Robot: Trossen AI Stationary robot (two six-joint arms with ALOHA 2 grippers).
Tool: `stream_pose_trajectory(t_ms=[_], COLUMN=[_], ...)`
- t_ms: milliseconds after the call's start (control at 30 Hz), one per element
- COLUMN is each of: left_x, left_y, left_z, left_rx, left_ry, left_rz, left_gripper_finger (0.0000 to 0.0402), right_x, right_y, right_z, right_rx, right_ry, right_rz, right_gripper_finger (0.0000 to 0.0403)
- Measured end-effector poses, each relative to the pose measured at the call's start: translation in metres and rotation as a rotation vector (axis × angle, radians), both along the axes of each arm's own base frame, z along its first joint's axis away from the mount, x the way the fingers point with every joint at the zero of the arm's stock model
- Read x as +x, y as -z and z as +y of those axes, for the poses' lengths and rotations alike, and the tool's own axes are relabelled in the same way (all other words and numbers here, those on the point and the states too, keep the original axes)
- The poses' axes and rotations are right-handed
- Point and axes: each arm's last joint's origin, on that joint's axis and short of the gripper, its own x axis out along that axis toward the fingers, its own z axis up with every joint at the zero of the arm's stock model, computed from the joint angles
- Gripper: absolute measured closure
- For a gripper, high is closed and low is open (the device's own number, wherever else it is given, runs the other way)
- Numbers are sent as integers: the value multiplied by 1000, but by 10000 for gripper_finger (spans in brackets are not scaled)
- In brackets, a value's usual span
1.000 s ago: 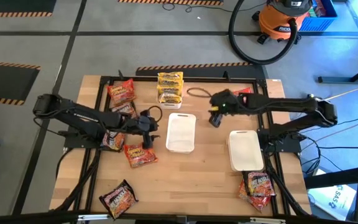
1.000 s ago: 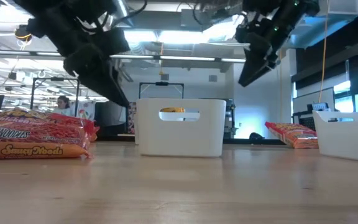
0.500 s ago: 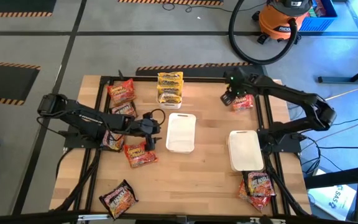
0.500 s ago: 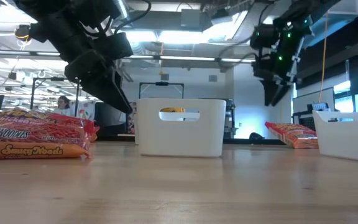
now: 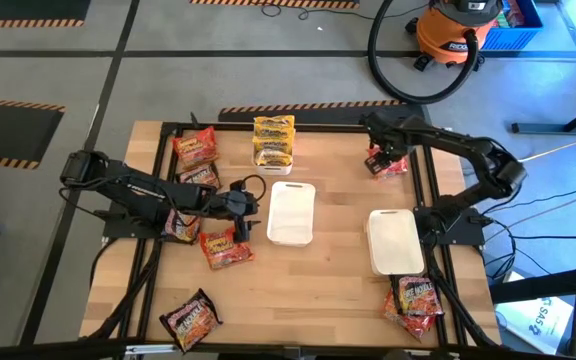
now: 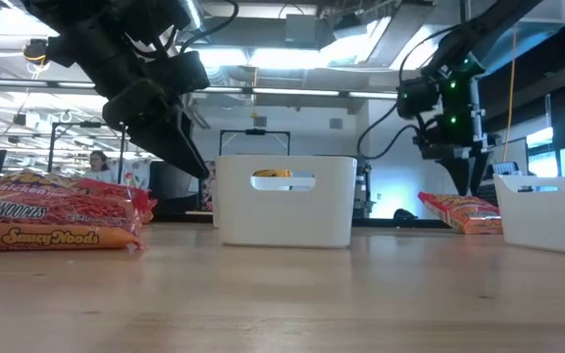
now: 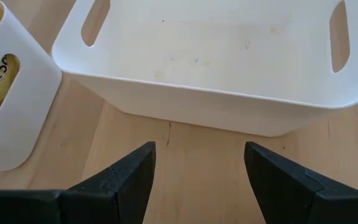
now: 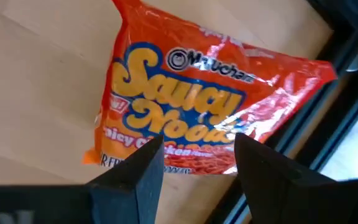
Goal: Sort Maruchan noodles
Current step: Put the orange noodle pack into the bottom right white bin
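1. jaws, both arms: parted and empty. right gripper hangs over a red-orange maruchan saucy noods packet, fingers open to either side of its near edge, not touching that i can tell. left gripper is open over bare wood, facing the middle white bin.
2. table, high view: right gripper at the far right corner beside that packet; left gripper just left of the middle bin. second white bin sits to the right. other noodle packets lie scattered: yellow ones at the far edge, red ones by the left arm, a dark one at the near left, more at the near right.
3. step in hand, as judged: picking up the corner packet. advice: descend straight, straddle the packet's narrow width, close gently on the crinkly film, and mind the black frame rail close beside it.
4. views compared: right wrist view alone gives the label text; low view shows the packet lying flat and the gripper just above it; high view alone gives the whole layout.
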Motion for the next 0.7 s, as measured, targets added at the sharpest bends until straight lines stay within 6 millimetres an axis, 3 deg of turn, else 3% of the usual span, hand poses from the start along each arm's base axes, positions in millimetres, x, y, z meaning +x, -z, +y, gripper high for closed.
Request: stream_pose_trajectory(t_ms=[167, 533, 700], left_x=[0, 0, 0], left_y=[0, 0, 0], left_z=[0, 0, 0], left_rx=[0, 0, 9], left_ry=[0, 1, 10], left_rz=[0, 0, 2], left_gripper_finger=[162, 162, 162], right_x=[10, 49, 55], right_y=[13, 25, 15], right_z=[-7, -22, -23], right_rx=[49, 69, -43], right_ry=[-17, -154, -173], right_rz=[-69, -458, -414], right_gripper_finger=[226, 226, 226])
